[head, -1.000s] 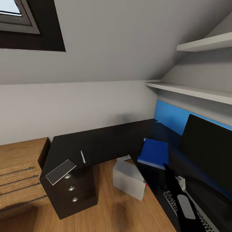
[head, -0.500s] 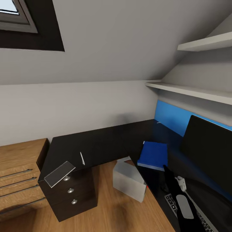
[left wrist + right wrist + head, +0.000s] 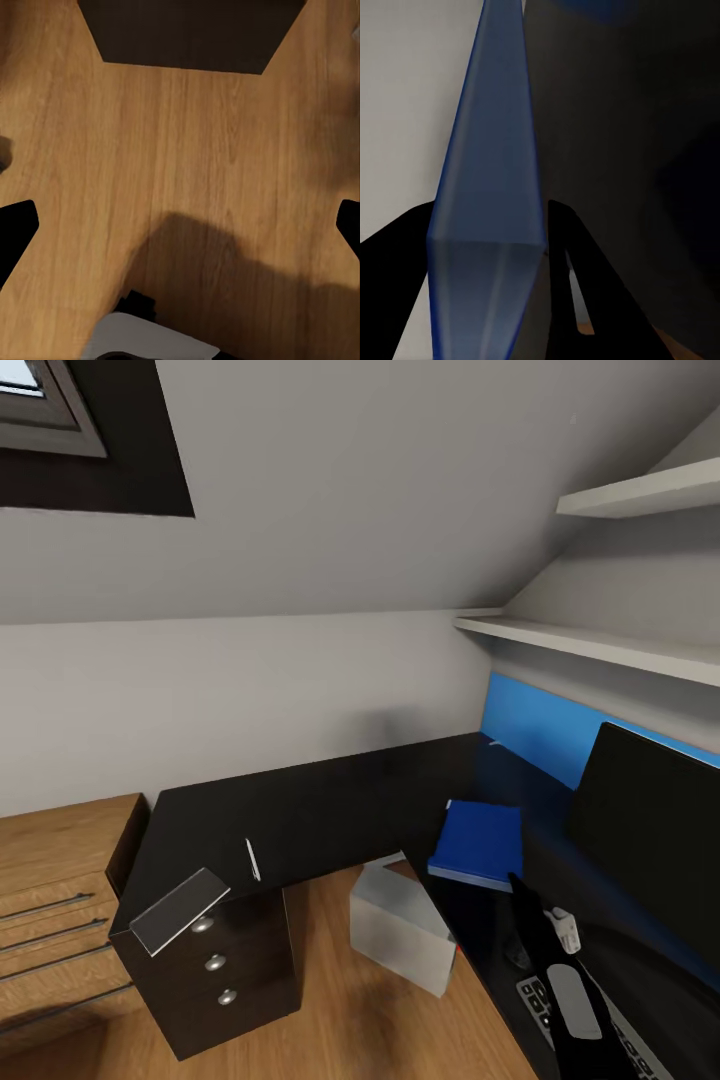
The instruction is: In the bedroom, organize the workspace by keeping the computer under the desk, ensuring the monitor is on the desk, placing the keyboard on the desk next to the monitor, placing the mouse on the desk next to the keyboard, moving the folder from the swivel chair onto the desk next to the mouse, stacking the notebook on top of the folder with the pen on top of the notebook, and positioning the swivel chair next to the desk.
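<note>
Head view: the desk (image 3: 330,800) wraps the corner, glossy black, and the folder (image 3: 480,842) lies flat on its rt wing, bright blue, just beside the monitor (image 3: 655,825), long axis running from the front edge back toward the blue back panel (image 3: 535,725). Keyboard (image 3: 560,1010) peeks out low at the rt, the mouse (image 3: 517,952) a small dark lump between it and the folder. The right arm (image 3: 560,980) reaches up over the keyboard w/ its tip close to the folder; whether the pincer grips anything can't be told from here. On the lt wing sits the notebook (image 3: 178,908), at the front corner, overhanging the edge and tilted, long axis slanting across the corner. The pen (image 3: 252,858) lies near it, apart, pointing roughly front-to-back. Computer (image 3: 400,925) stands on the floor in the desk's inner corner. Left wrist view: the left gripper (image 3: 180,225) hangs w/ fingers spread wide, nothing between them, over bare wood floor (image 3: 187,150). Right wrist view: the right gripper (image 3: 491,247) has a blue slab edge-on between its dark fingers, prob. the folder's edge, but whether they press it or just straddle it can't be told. Risks: the notebook looks barely balanced, so a bump to the desk or a clumsy reach could tip it to the floor; a nudge could roll the pen off; and the rt arm, pulling back low, could drag the folder or knock the mouse.
</note>
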Motion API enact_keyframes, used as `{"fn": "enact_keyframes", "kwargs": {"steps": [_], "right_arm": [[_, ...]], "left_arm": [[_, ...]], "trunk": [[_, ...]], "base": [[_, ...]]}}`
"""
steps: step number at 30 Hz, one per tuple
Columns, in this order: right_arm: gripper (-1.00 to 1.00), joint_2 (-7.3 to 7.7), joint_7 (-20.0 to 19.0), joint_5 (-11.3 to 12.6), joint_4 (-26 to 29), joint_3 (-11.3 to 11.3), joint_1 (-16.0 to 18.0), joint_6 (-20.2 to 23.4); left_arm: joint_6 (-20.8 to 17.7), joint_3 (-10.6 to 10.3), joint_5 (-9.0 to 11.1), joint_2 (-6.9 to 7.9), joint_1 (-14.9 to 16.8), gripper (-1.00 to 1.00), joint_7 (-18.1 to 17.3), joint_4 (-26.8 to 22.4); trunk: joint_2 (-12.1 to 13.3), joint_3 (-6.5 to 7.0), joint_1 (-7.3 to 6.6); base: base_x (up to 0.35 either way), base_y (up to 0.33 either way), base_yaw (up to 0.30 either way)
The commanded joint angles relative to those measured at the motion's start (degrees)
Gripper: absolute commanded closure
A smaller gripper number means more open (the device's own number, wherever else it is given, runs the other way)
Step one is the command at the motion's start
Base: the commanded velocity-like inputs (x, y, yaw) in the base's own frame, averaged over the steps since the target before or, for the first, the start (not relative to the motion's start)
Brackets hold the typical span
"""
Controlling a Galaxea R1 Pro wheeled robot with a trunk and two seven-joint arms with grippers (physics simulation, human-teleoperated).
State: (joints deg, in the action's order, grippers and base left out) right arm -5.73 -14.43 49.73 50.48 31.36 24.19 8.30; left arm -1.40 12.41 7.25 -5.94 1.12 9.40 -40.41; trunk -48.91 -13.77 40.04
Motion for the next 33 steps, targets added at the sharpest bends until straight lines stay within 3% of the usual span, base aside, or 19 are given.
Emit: {"fn": "enact_keyframes", "kwargs": {"steps": [1, 12, 20, 33], "right_arm": [[1.0, -0.07, -0.25, 0.55, 0.05, 0.32, 0.07, 0.59], [1.0, -0.07, -0.31, 0.46, 0.06, 0.23, 0.07, -2.92], [1.0, -0.15, -0.26, -2.86, 0.13, 0.26, 0.07, -4.26], [1.0, -0.17, -0.24, -3.58, 0.15, 0.28, 0.07, -4.43]], "left_arm": [[-0.16, 0.07, 0.57, -0.07, 0.02, -1.0, 0.11, -0.29], [-0.13, 0.07, 0.64, -0.12, 0.02, -1.0, 0.11, -0.62], [-0.17, 0.09, 0.66, -0.31, 0.02, -1.0, 0.09, -0.56], [-0.12, 0.07, 0.66, -0.47, 0.02, -1.0, 0.09, -0.54]], "trunk": [[-0.06, -0.08, 0.01], [-4.07, -1.88, 2.21], [-7.28, -3.31, 3.96], [-12.49, -5.65, 6.82]], "base": [[0.002, 0.0, 0.0], [0.0, 0.0, 0.0], [0.0, 0.0, 0.0], [0.0, 0.0, 0.0]]}}
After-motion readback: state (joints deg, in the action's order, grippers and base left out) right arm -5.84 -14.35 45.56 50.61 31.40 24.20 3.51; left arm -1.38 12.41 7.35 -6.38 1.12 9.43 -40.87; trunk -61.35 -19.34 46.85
